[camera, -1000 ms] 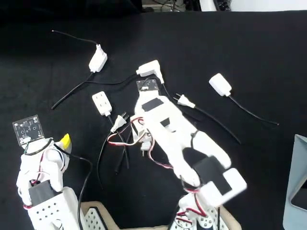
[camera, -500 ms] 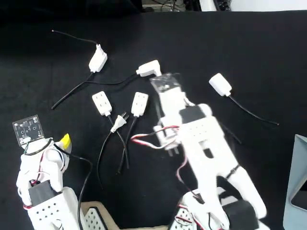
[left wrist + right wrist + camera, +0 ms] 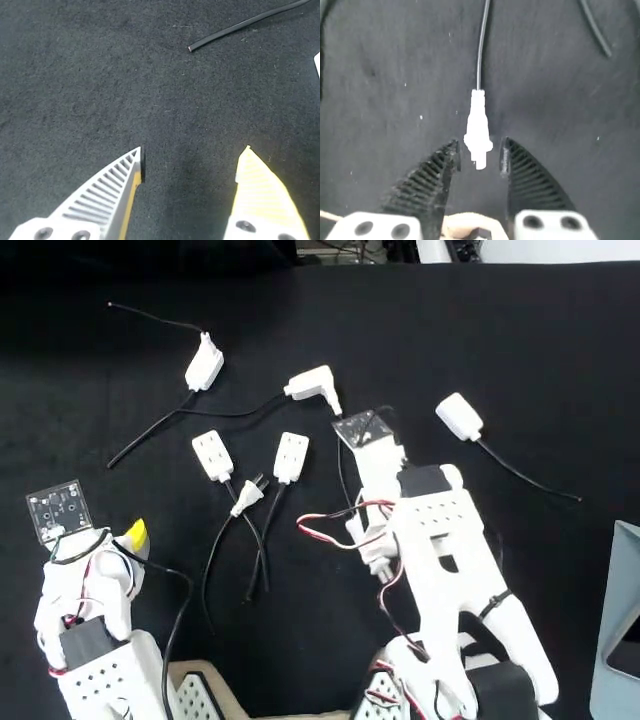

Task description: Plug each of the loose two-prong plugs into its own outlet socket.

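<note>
In the right wrist view a white two-prong plug (image 3: pixel 478 132) lies on the black cloth, its thin cable running away from me. My right gripper (image 3: pixel 479 147) is open, one finger on each side of the plug's prong end without clamping it. In the high view that gripper (image 3: pixel 362 428) hangs right of two white outlet sockets (image 3: pixel 212 455) (image 3: pixel 291 457). A second loose plug (image 3: pixel 247 497) lies between and just below them. My left gripper (image 3: pixel 192 155) is open over bare cloth, and stays at the table's near left (image 3: pixel 120 535).
Three white adapters with cables lie farther back (image 3: pixel 204 365) (image 3: pixel 312 383) (image 3: pixel 459 416). A cut cable end (image 3: pixel 190 48) is ahead of the left gripper. Black cables trail below the sockets (image 3: pixel 255 560). A grey box (image 3: pixel 618 625) stands at the right edge.
My right arm has swung to the right, uncovering the second socket, and now sits over the plug on the right. The left arm has not moved.
</note>
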